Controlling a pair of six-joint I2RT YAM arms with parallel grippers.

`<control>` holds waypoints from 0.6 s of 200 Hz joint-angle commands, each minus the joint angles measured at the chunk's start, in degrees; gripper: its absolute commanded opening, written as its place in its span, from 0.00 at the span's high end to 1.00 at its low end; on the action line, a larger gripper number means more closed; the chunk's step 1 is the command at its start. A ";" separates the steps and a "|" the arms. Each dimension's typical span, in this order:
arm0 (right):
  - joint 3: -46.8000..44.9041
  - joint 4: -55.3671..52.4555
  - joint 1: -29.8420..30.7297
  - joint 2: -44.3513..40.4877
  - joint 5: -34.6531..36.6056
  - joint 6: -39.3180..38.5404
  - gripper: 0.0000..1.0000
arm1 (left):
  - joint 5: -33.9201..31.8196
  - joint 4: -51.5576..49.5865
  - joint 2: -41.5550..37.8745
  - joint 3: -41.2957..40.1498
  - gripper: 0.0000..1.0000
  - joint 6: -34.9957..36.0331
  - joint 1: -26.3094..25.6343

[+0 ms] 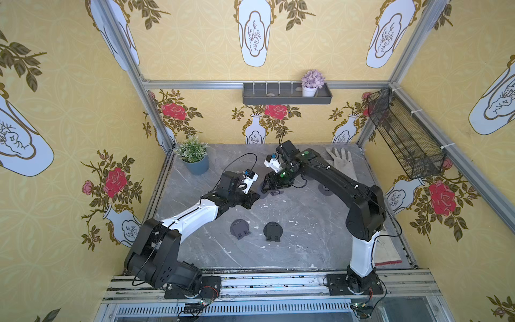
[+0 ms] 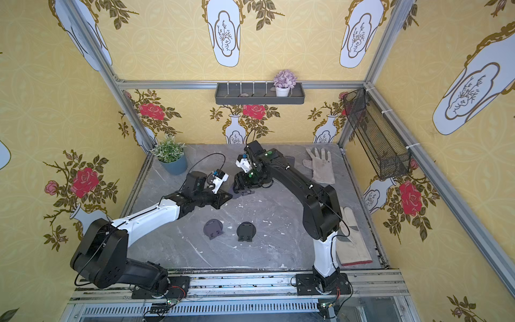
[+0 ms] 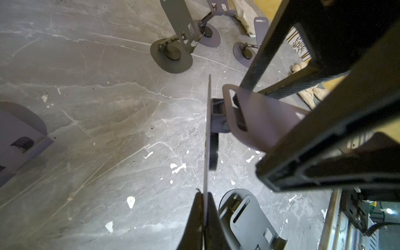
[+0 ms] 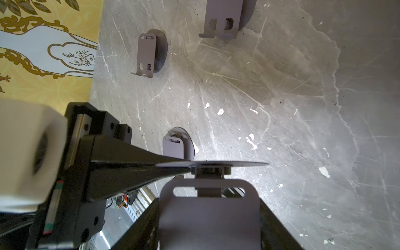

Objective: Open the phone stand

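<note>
Okay, phone stand (image 3: 264,123) is up off the table (image 1: 306,237), partly unfolded, right of and in front of the potted plant (image 1: 195,159). Left gripper (image 3: 203,195) pinches the round base edge-on, jaws narrow. Right gripper (image 4: 209,203) is closing across the back plate, fingers (image 4: 145,227) moving toward both side edges.

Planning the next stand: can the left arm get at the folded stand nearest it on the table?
Probably not yet: the left gripper is shut on the base disc of the phone stand, its fingers taken; the folded stand itself lies uncovered.
</note>
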 commanded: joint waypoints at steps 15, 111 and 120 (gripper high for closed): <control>2.67 -0.10 1.38 1.68 0.55 -0.09 0.36 | 1.41 3.74 -0.46 -0.28 1.00 -0.43 -0.45; 5.83 -1.50 1.64 1.59 14.17 2.62 0.51 | 2.64 7.08 -0.19 -1.23 1.00 -5.66 -0.89; 5.71 -1.37 1.72 1.10 15.87 2.94 0.50 | 2.90 7.73 0.28 -1.14 1.00 -7.10 -0.89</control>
